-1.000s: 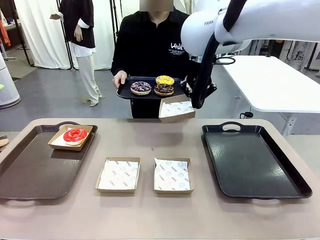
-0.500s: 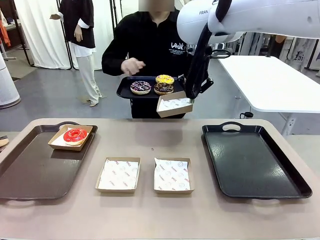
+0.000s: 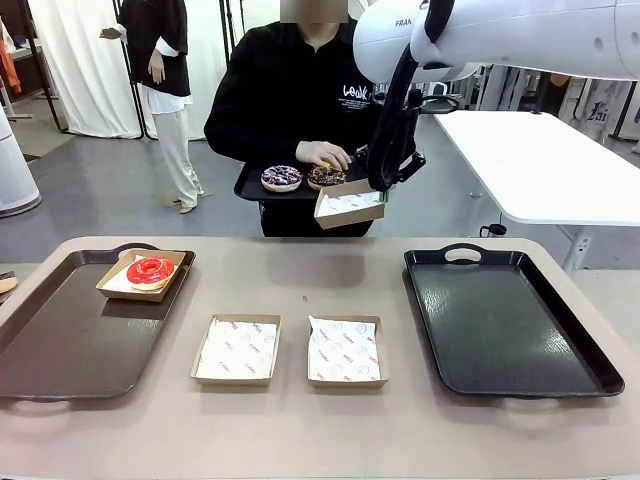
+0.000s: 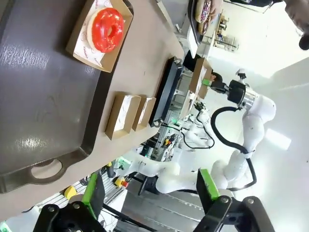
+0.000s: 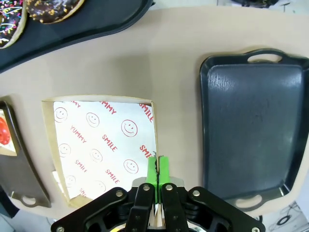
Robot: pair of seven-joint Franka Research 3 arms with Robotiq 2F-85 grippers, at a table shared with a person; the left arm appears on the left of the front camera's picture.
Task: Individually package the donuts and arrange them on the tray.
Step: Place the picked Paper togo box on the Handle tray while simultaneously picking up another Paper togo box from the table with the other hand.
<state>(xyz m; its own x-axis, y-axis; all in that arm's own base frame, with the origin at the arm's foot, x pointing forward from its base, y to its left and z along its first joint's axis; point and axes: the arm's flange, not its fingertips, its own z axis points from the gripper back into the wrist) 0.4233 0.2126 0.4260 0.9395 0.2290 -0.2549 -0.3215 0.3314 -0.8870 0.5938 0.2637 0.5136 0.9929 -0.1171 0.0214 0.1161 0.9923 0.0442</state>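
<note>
Four paper-lined cardboard boxes are out. One, the held box [image 3: 350,204], hangs in the air beyond the far left corner of the black tray [image 3: 510,330], which lies on the bench [image 3: 320,440]. The right jaws, at the end of the right arm [image 3: 520,35], are pinched on that box's rim, green pads pressed together over the cardboard edge and the printed liner. Just left of the black tray, on the bench, lie the near empty box [image 3: 344,350] and, one place farther left, the far empty box [image 3: 237,349], both with nothing on their paper. Well left of the black tray lies the brown tray [image 3: 60,340]; at its far end the fourth box [image 3: 125,288] holds the red donut [image 3: 150,270]. The left jaws stand wide apart, their fingers [image 4: 91,193] clear of the brown tray with nothing between them. Beyond the black tray and left of it, a person holds a small dark platter [image 3: 248,186] just beside the held box. On it the purple-sprinkled donut [image 3: 281,177] and the chocolate donut [image 3: 326,178] lie side by side. The person's hand [image 3: 325,155] reaches down at the chocolate donut's far side; it covers the yellow donut.
</note>
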